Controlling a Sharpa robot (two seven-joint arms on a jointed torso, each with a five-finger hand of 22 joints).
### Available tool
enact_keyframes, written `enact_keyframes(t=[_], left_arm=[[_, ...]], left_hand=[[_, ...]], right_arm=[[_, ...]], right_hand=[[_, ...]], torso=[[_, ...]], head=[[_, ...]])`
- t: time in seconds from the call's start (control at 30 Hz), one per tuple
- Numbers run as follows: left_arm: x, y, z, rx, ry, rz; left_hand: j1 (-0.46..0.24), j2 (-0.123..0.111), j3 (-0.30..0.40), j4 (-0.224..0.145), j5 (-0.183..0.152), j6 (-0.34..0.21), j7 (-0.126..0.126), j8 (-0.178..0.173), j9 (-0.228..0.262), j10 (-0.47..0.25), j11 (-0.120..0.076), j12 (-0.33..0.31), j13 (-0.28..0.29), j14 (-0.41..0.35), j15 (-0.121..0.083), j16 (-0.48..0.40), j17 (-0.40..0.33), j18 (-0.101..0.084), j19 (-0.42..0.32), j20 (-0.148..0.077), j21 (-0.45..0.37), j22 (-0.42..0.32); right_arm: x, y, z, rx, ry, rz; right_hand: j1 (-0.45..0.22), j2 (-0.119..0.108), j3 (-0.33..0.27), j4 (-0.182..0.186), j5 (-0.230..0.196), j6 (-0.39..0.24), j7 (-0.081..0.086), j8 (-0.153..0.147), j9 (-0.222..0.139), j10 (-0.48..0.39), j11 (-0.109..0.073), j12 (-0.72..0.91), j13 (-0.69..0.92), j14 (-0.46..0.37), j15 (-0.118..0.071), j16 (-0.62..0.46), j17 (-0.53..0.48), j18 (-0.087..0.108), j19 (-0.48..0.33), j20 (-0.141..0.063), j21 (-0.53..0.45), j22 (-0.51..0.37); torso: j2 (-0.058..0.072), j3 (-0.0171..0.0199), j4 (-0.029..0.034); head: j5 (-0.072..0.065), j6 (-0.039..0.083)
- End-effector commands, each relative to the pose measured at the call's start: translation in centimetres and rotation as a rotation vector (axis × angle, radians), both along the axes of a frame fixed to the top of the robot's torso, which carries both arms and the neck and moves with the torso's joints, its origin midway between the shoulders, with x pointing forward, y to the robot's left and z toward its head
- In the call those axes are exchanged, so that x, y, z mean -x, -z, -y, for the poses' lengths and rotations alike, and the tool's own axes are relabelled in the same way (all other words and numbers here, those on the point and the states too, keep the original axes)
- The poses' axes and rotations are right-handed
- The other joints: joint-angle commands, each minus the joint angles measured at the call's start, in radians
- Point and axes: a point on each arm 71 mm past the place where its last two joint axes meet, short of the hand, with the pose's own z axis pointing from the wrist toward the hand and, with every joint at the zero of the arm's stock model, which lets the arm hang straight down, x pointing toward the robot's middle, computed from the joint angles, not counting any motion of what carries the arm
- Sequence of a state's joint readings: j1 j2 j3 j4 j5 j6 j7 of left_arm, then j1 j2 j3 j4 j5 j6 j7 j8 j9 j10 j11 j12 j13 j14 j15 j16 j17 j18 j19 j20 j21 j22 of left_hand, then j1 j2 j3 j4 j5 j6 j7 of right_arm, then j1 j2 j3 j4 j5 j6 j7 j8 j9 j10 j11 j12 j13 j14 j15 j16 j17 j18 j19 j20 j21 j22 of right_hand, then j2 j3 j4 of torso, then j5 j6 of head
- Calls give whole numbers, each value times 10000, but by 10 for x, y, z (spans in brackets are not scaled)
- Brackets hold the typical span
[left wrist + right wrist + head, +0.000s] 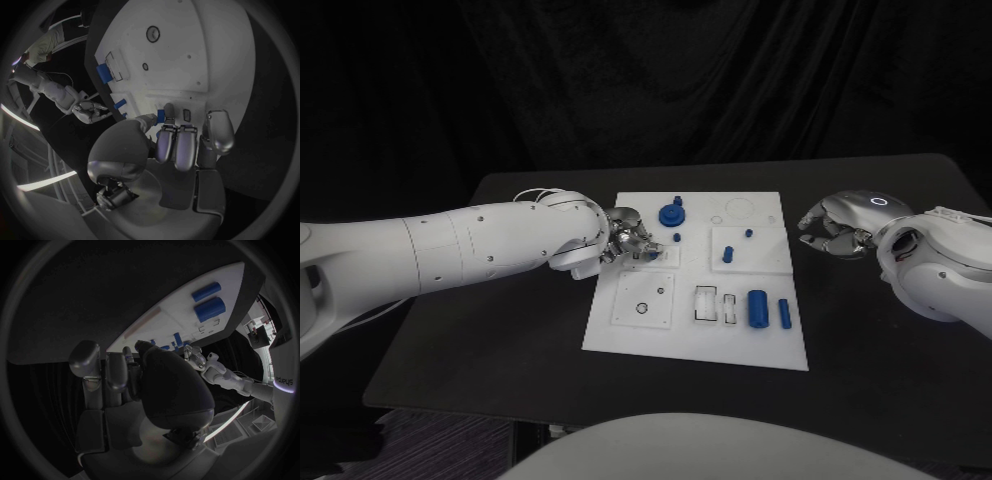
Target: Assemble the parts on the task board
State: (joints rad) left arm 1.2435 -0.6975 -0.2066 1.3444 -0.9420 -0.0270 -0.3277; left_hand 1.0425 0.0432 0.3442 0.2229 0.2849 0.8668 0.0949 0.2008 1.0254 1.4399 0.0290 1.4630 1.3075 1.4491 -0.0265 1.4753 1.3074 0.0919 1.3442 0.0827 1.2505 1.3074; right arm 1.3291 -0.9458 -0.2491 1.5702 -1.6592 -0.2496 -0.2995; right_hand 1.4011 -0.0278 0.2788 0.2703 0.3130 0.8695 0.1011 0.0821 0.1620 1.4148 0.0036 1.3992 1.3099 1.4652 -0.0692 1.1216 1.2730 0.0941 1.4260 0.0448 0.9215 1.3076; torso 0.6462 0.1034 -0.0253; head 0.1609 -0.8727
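**Desk:** Any writing you can read from your side?

**Me:** Nothing legible on the white rectangular task board (625,330); I see printed outlines on it but no words I can make out.

**Desk:** Count the parts for me, left to right.

**Me:** On the head view I count seven blue pieces. First, a small blue peg (651,251) at my left hand (626,243), near the board's left edge. Then a blue round knobbed piece (672,213) at the far end of the board, and a tiny blue stud (676,238) just in front of it. Next a short blue pin (727,255) and a smaller blue dot (749,233) on the raised white square. Towards the near right corner lie a thick blue cylinder (757,308) and, just beside it, a thin blue rod (785,314), both lengthways.

**Desk:** Left fingers?

**Me:** Curled in close. On the left wrist view the fingers (167,142) pinch that small blue peg against the thumb, above the board's surface.

**Desk:** And the right?

**Me:** My right hand (831,232) sits over the black desk (502,330) just off the board's right edge, fingers loosely curled and apart, holding nothing and touching nothing I can see.
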Motion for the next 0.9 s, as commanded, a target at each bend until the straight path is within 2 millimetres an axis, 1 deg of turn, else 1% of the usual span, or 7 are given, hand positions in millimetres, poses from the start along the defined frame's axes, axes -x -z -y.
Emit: enact_keyframes(t=[0.03,0.17,0.4,0.57,0.6,0.7,0.9], left_arm=[[2,4,-1,-1,110,182],[3,3,0,102,184,250],[4,2,-1,221,231,334],[6,0,-4,448,301,514],[7,-1,-4,478,320,528],[9,-2,-7,573,507,474],[7,-13,-11,319,1190,-156]], left_hand=[[187,9,92,-108,403,44,-28,30,-191,19,-87,3,1558,51,-61,71,407,-31,27,-35,14,655],[663,-94,862,-549,2671,47,-70,160,-15,1,-142,-15,1560,61,-121,88,439,-38,53,-95,15,726],[802,-326,1526,-986,2873,28,-71,337,213,-18,-153,-50,1536,59,-128,90,443,-42,67,-104,-1,787],[739,-449,1959,-1169,2459,51,-93,531,415,-6,-176,-57,1534,65,-137,93,451,-40,85,-125,-4,833],[748,-505,2235,-1267,2008,39,-113,615,504,-12,-184,-67,1528,69,-160,96,458,-50,100,-130,10,861],[658,-704,2805,-1422,1622,-1,-116,795,683,-9,-190,-76,1523,76,-164,100,470,-61,132,-138,34,923],[628,-1003,3966,-1735,253,-125,-98,1058,941,25,-183,-67,1543,134,-154,152,605,-115,243,-137,199,1115]], right_arm=[[0,2,1,124,170,-97],[1,2,2,117,190,-130],[1,3,2,35,253,-214],[1,3,3,32,291,-235],[1,3,3,35,297,-239],[1,3,4,46,326,-251],[1,3,4,57,365,-252]], right_hand=[[63,-68,41,-2,38,-74,27,-59,-15,-49,-17,-28,443,234,64,-40,-9,170,-79,9,-21,1020],[63,-68,41,-2,38,-74,27,-59,-15,-49,-17,-28,443,234,64,-40,-9,170,-79,9,-21,1020],[59,-64,50,2,37,-81,27,-64,-19,-53,-17,-36,435,232,63,-61,-24,173,-80,8,-41,1013],[60,-63,55,1,38,-86,28,-67,-21,-53,-17,-36,435,232,63,-68,-29,177,-85,8,-72,1005],[60,-63,55,1,38,-86,28,-67,-21,-53,-17,-36,435,232,63,-68,-29,177,-85,8,-72,1005],[61,-65,57,1,38,-92,28,-70,-22,-50,-17,-33,438,231,63,-71,-32,178,-86,8,-79,1003],[60,-68,59,1,37,-103,29,-76,-26,-66,-16,-52,416,227,63,-96,-48,186,-97,8,-131,990]], torso=[[3,2,2],[-4,-1,2],[4,0,3],[1,2,3],[-2,2,3],[-5,7,-5],[-11,6,-9]], head=[[1,1],[12,1],[17,1],[8,1],[3,1],[2,1],[7,1]])
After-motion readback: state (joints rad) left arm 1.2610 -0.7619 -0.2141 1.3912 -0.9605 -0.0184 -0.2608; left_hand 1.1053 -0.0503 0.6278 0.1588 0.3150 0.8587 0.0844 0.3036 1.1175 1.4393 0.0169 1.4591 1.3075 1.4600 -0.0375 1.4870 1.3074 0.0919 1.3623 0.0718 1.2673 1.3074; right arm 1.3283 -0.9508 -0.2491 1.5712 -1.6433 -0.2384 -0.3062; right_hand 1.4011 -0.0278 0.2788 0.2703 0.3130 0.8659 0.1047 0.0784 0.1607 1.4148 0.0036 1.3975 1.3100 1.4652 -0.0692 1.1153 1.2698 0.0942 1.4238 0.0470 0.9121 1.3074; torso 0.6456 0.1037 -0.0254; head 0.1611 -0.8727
